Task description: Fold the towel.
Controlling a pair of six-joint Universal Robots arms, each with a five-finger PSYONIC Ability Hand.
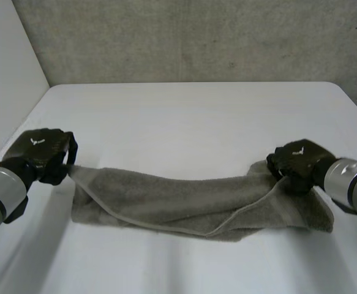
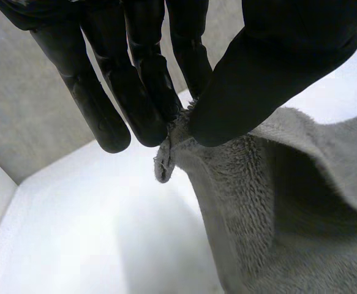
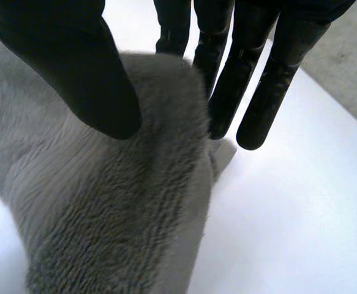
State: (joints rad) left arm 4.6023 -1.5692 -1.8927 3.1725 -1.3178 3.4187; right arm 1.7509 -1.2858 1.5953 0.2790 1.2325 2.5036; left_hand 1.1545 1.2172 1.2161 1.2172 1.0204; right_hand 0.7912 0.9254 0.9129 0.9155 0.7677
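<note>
Robot test cell or lab bench, not a home.

- Plain white table (image 1: 190, 116), no cloth cover, no household clutter.
- Rough grey concrete-look wall (image 1: 196, 37) stands at the table's far edge, beyond the fingertips of both hands.
- Flat white side panel (image 1: 10, 67) beyond the left hand's (image 1: 43, 153) fingers, on their outer side; it meets the grey wall in a bare corner.
- Grey-jointed machine arms. The left hand and the right hand (image 1: 297, 162) each pinch one end of a grey towel (image 1: 184, 205), the only loose item.
- Right wrist view: past the fingertips, white tabletop, then a strip of the same grey wall.
- Even, flat lighting.
</note>
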